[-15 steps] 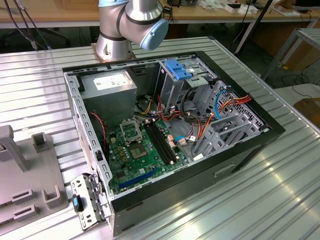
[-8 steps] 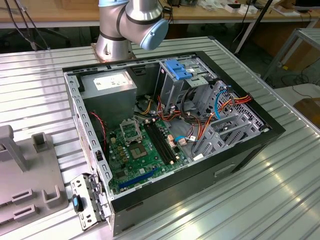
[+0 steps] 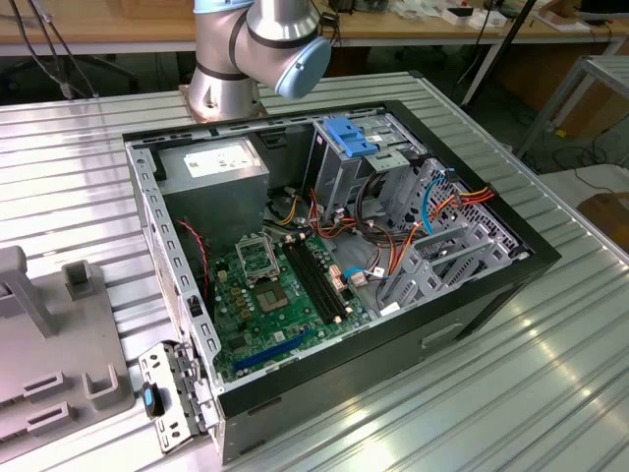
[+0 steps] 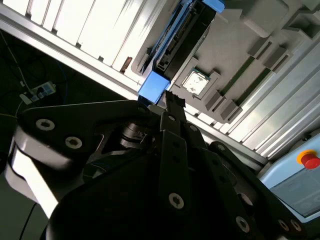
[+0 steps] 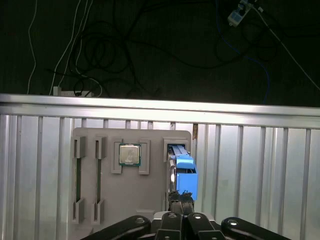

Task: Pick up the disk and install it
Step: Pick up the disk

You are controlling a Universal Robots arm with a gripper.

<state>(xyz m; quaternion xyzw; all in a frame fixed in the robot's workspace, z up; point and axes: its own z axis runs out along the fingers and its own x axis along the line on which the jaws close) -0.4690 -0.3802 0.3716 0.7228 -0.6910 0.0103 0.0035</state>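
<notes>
While the disk (image 5: pixel 184 175) stands on edge in its slot of the grey holder tray (image 5: pixel 115 200), beside a processor chip (image 5: pixel 129 154), we judge the pick-up step not yet done. The gripper (image 5: pixel 180 197) sits right at the disk's blue rail end. Its fingertips are drawn together, grasping nothing we can make out. A grasp calls for parting them to straddle the disk. The computer case (image 3: pixel 472 305) lies open on the table.

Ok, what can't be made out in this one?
Dark-grey metal disk with blue plastic rails: its face, first wrist view; it stands edge-on in the grey slotted holder.
Gripper: contact with the disk, same view; its own body covers it.
Robot arm: cut off by the exterior view's top edge.
</notes>
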